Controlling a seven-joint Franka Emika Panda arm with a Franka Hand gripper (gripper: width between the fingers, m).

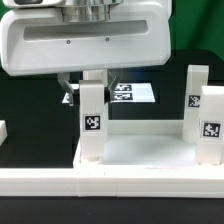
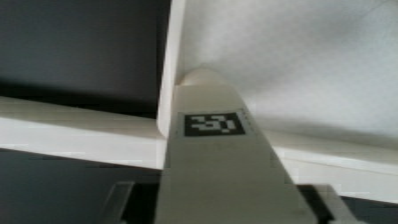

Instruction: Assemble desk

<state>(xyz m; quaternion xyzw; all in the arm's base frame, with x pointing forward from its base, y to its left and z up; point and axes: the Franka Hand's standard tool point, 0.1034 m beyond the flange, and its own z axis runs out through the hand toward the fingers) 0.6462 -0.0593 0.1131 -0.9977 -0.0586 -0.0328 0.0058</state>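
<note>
The desk top (image 1: 140, 152) is a white rimmed tray lying on the black table. Four white post legs with square tags stand in its corners: two at the exterior view's left, one behind the other, and two at its right (image 1: 210, 128) (image 1: 195, 92). My gripper (image 1: 91, 92) comes down from above and is shut on the top of the front-left leg. In the wrist view that leg (image 2: 217, 140) runs from between my fingers (image 2: 132, 200) down to the tray's corner (image 2: 294, 60). My gripper (image 2: 217, 208) holds it on both sides.
The marker board (image 1: 138, 94) lies behind the desk. A long low white rail (image 1: 110, 184) runs across the front. A small white part (image 1: 3, 131) shows at the exterior view's left edge. The arm's white body fills the top of the exterior view.
</note>
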